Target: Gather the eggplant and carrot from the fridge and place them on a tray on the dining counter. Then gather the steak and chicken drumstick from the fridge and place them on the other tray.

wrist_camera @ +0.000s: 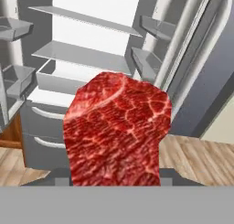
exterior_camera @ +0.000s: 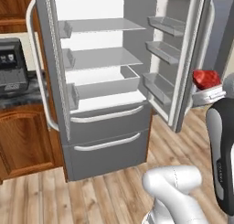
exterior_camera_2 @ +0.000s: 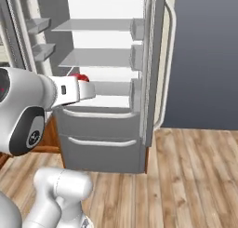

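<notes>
One steak (wrist_camera: 116,131), marbled red, slab-shaped with a rounded top, pinched in the pincer (exterior_camera: 211,91) at three o'clock in the left base view, clear of the fridge (exterior_camera: 105,141). Marbling plain in the hand view; merely a red lump in both base views. Fridge: smooth grey, both doors open, two bare shelves above an open bin, two drawers with white bar handles. Wood-plank floor (exterior_camera_2: 186,176).

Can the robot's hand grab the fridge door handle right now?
Probably not. The gripper is already shut on the steak, so its fingers are full. The fridge stands open in front, but the hand would have to put the meat down first.
</notes>
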